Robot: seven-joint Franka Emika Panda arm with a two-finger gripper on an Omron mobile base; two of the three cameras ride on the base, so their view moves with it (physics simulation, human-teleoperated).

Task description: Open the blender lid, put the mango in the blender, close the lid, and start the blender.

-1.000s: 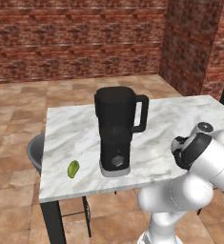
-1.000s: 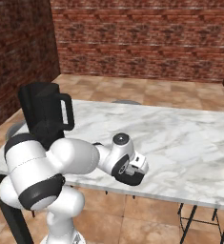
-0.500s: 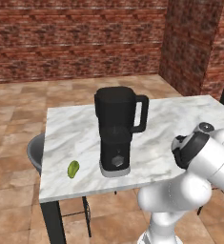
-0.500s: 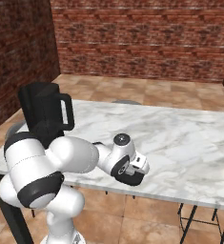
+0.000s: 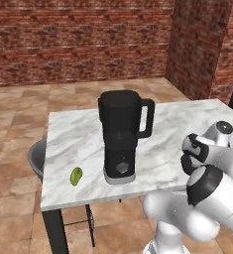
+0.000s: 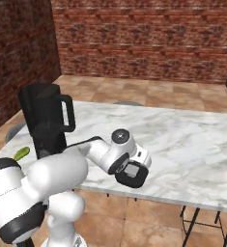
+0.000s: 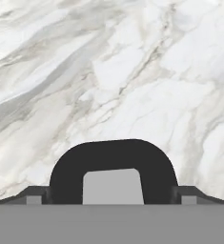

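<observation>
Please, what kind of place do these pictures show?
Probably a rendered kitchen or dining corner: a marble table carries a blender and a mango, with brick walls and a tiled floor around it.

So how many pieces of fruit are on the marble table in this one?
1. A small yellow-green oval mango lies on the white marble table, near its front edge, apart from the tall black blender. The blender's bulk could hide another from both base views.
</observation>
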